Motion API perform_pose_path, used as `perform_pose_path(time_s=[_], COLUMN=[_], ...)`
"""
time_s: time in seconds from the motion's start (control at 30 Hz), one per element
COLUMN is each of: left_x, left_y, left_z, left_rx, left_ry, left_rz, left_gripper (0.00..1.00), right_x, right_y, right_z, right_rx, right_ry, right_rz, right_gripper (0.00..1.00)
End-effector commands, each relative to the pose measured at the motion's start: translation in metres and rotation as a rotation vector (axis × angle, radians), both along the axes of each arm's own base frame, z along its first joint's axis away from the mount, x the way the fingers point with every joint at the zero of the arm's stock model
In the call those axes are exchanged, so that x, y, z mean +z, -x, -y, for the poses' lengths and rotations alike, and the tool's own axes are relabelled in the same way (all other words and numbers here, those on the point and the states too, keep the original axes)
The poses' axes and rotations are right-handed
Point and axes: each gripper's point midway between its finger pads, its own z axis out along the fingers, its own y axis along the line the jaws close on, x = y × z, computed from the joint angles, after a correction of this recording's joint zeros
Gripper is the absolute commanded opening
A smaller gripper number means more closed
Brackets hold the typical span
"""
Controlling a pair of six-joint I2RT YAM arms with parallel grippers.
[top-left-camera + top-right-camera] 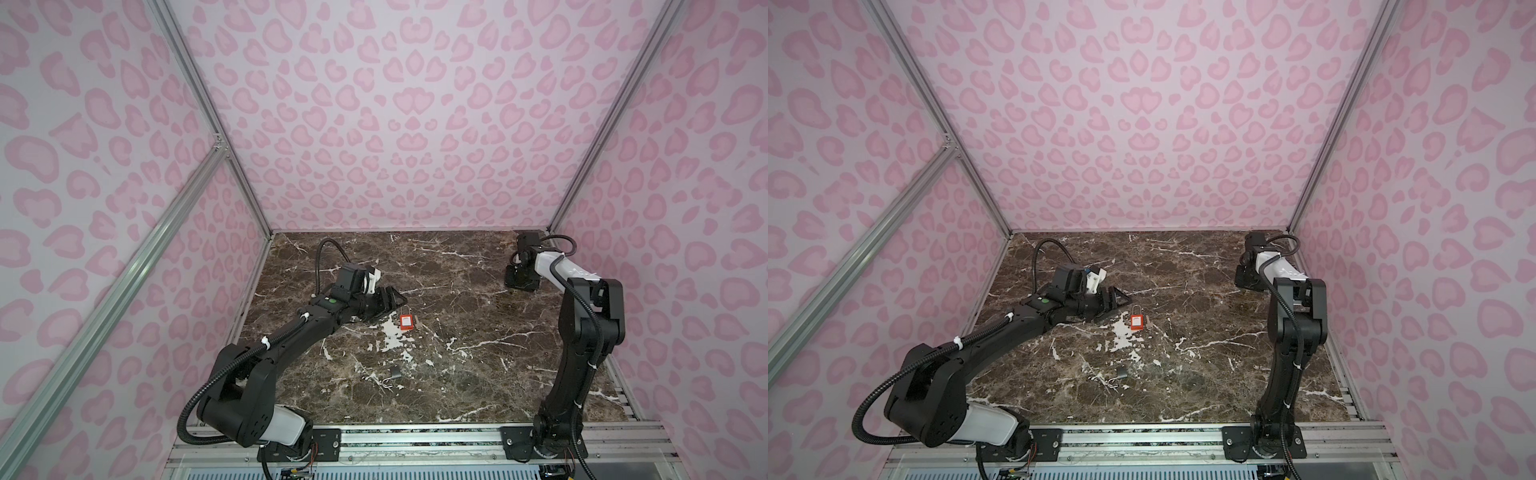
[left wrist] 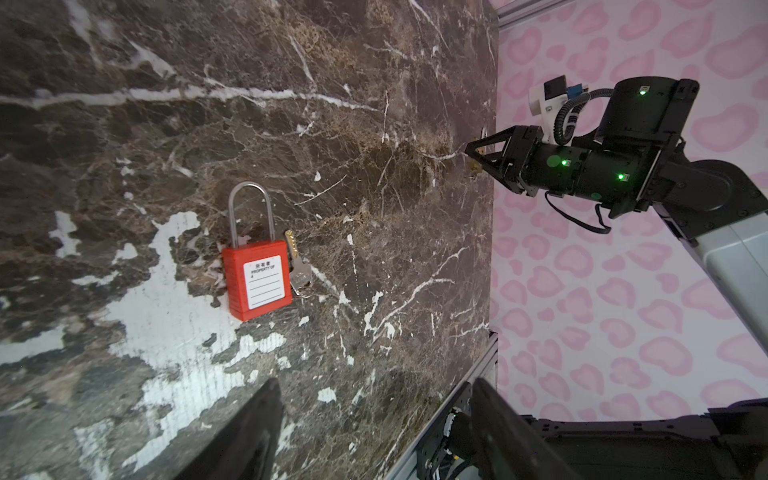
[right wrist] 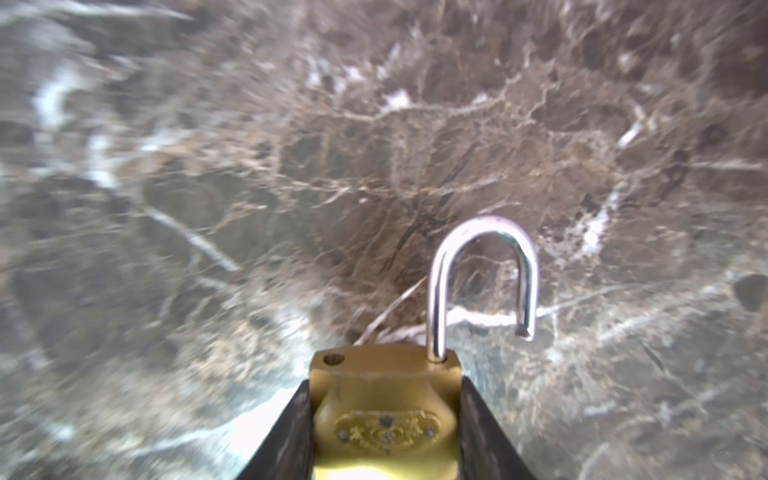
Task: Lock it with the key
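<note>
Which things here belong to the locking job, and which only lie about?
Job: brass padlock, steel shackle open, clamped in the right pincer; flat metal key.
Lying about, probably: red plastic padlock beside that key, shackle closed; small dark object with wire ring.

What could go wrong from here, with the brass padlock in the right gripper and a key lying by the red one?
1. The key lies flat against the red padlock. The open left gripper may shove the lock rather than pinch the key.
2. The right gripper clamps the brass padlock by its body only, its shackle swung open. Pushing a key in could twist it loose.
</note>
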Motion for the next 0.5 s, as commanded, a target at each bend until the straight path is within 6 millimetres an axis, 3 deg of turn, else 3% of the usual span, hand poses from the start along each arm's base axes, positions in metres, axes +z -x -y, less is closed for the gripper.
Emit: perform_pose_path(time_s=[0.0, 0.17, 0.47], left_x=[0.009, 0.013, 0.026], left_y=[-0.002, 0.003, 0.009], left_z=[0.002, 0.001, -0.010], left_rx=[0.001, 0.025, 0.073], left_ry=[0.038, 0.090, 0.101], left_rz=[0.020, 0.025, 0.064], left_gripper=[0.73, 0.73, 0.73], right_x=[0.009, 0.025, 0.076], right_y=[0.006, 0.013, 0.036], right_z=[-0.021, -0.050, -0.137], right_rx=[0.047, 0.087, 0.319], right_ry=[-0.061, -0.123, -0.211], right_rz=[0.035, 0.052, 0.143], right_gripper=[0.39, 0.38, 0.37])
